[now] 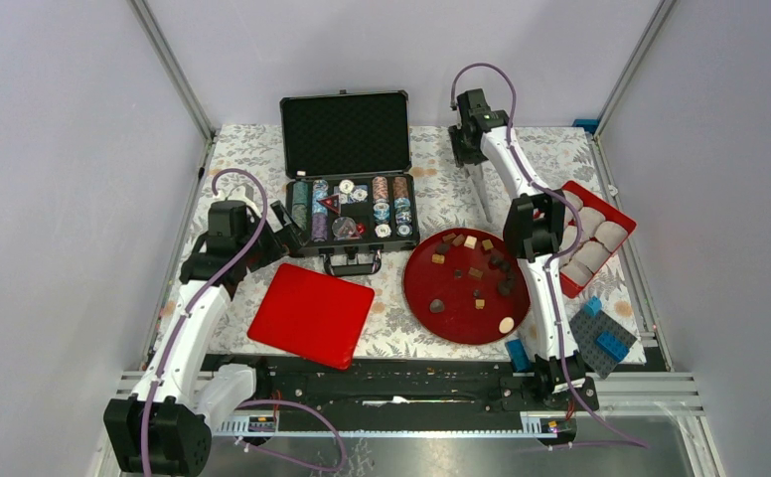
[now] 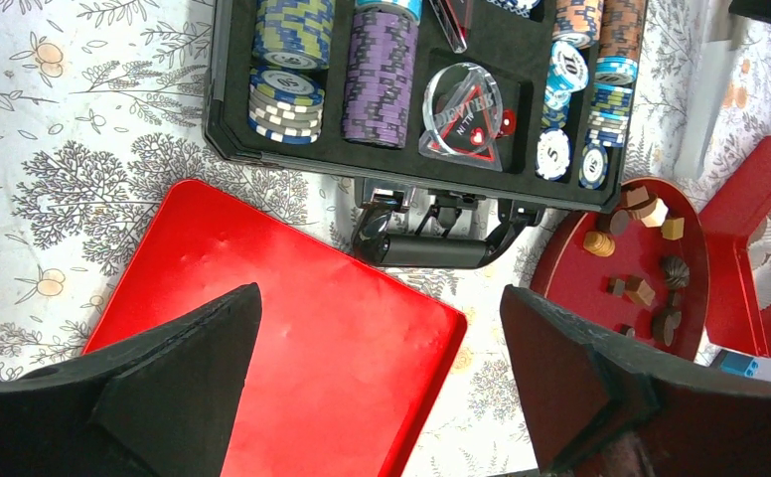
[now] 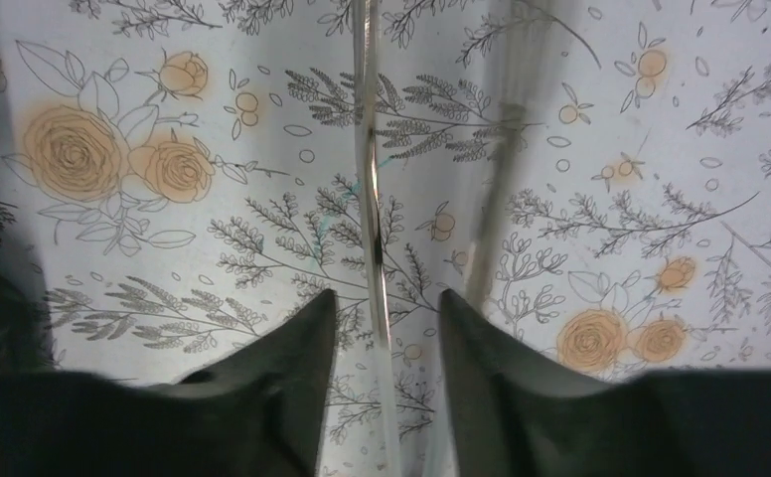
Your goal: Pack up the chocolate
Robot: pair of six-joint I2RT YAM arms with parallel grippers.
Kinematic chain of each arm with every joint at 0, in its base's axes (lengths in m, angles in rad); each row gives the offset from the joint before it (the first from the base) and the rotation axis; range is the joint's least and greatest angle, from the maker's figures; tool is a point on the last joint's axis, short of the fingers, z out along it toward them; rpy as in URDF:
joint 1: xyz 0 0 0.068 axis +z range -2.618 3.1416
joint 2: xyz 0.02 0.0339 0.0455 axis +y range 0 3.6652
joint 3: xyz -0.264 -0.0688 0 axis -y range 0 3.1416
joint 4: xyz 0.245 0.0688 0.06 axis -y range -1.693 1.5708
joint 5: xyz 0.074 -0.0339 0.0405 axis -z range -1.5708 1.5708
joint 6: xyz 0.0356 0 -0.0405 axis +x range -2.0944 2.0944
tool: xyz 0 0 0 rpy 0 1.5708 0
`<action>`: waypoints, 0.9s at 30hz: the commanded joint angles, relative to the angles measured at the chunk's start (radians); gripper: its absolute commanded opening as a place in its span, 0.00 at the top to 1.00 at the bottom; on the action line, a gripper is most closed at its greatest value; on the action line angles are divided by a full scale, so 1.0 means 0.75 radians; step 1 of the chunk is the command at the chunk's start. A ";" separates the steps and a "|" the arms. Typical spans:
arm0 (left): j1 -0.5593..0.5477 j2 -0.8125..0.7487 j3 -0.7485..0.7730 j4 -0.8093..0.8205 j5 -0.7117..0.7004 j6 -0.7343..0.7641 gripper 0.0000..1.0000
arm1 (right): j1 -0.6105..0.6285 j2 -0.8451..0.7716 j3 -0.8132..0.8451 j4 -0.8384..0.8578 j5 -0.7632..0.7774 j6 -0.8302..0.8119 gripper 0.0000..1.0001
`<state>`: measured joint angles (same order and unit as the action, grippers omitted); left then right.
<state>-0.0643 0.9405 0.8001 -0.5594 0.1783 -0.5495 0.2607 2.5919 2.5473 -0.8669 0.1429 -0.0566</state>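
The small brown, tan and cream chocolate pieces (image 1: 475,272) lie scattered on a round dark-red plate (image 1: 459,323), at the front right of the open black poker-chip case (image 1: 345,134). In front of that case, the left pincer (image 2: 380,293) gapes wide above a flat red square lid (image 2: 292,328). To the right of the case, the right pincer (image 3: 387,294) hangs over the flowered bench (image 3: 163,248), narrowly parted about a thin clear strip (image 3: 370,199); I cannot tell whether it grips.

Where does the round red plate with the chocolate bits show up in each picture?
Top external: round red plate, right of centre.
Left wrist: right edge, beside the poker chip case.
Right wrist: not in it.
Shared landmark: floral tablecloth.
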 commanded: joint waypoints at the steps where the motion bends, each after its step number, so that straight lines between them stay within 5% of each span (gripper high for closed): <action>1: -0.002 0.018 0.010 0.032 -0.043 -0.013 0.01 | 0.003 0.013 0.003 0.083 -0.034 0.039 0.40; 8: -0.002 0.050 0.030 0.040 -0.036 -0.006 0.01 | -0.005 -0.190 -0.314 0.244 -0.018 0.067 0.09; 12: -0.002 0.057 0.034 0.042 -0.034 0.000 0.01 | -0.039 -0.293 -0.549 0.336 -0.043 0.067 0.01; 17: -0.002 0.080 0.042 0.049 -0.028 0.002 0.01 | -0.044 -0.354 -0.766 0.455 -0.042 0.042 0.01; 23: -0.002 0.086 0.050 0.063 -0.018 -0.002 0.01 | -0.055 -0.363 -0.858 0.541 -0.039 0.067 0.25; 27: -0.002 0.088 0.050 0.063 -0.017 0.004 0.01 | -0.063 -0.327 -0.826 0.552 -0.051 0.067 0.24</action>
<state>-0.0647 1.0054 0.8005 -0.5564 0.1673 -0.5507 0.2214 2.3623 1.9240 -0.4843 0.1104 -0.0032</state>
